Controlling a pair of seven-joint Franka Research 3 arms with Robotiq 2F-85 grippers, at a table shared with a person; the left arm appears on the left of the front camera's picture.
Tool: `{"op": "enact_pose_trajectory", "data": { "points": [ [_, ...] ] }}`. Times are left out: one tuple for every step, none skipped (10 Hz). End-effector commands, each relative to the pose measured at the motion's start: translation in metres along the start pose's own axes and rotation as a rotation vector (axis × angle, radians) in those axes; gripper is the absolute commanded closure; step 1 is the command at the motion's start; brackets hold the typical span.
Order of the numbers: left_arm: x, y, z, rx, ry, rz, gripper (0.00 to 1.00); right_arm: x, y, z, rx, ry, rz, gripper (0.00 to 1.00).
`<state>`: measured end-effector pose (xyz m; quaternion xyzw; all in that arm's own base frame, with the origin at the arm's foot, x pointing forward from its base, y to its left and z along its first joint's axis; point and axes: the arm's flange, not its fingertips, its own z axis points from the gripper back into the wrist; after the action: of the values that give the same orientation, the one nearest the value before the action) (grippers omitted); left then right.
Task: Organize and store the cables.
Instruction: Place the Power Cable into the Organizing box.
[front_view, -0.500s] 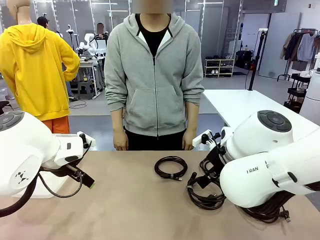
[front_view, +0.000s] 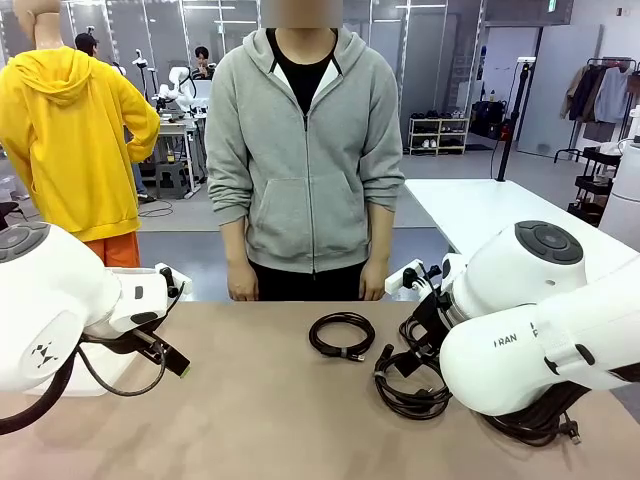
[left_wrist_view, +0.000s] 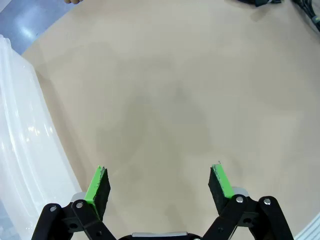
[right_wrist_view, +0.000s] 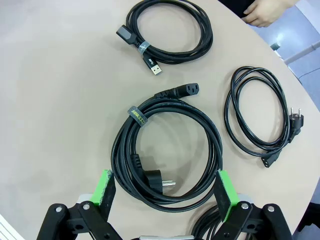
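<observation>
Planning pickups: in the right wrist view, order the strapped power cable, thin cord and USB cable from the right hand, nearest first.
1. Strapped power cable, directly under the right hand.
2. Thin cord, off to picture right.
3. USB cable, top, farthest.

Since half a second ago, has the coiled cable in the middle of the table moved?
No. The coiled cable lies in the same place on the table, just as far from the table's far edge as before.

On the tan bench (front_view: 260, 420): coiled black cable (front_view: 342, 335) at centre, second coil (front_view: 405, 397) close against the white right arm (front_view: 530, 340); behind, person (front_view: 305, 150) in grey hoodie.
</observation>
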<state>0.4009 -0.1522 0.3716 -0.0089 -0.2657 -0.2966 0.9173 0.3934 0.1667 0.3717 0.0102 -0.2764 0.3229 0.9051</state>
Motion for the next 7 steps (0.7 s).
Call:
{"op": "enact_pose_trajectory", "data": {
  "points": [
    [0.000,0.001,0.000,0.000,0.000,0.004,0.00,0.000,0.000,0.000,0.000,0.000,-0.002,0.00],
    [0.000,0.001,0.000,0.000,0.000,0.004,0.00,0.000,0.000,0.000,0.000,0.000,-0.002,0.00],
    [0.000,0.001,0.000,0.000,0.000,0.004,0.00,0.000,0.000,0.000,0.000,0.000,-0.002,0.00],
    [0.000,0.001,0.000,0.000,0.000,0.004,0.00,0.000,0.000,0.000,0.000,0.000,-0.002,0.00],
    [0.000,0.001,0.000,0.000,0.000,0.004,0.00,0.000,0.000,0.000,0.000,0.000,-0.002,0.00],
    [0.000,0.000,0.000,0.000,0.000,0.000,0.00,0.000,0.000,0.000,0.000,0.000,0.000,0.00],
    [0.014,0.011,0.020,-0.045,-0.041,-0.054,0.00,0.006,-0.011,0.026,0.064,-0.032,0.009,0.00]
  ]
}}
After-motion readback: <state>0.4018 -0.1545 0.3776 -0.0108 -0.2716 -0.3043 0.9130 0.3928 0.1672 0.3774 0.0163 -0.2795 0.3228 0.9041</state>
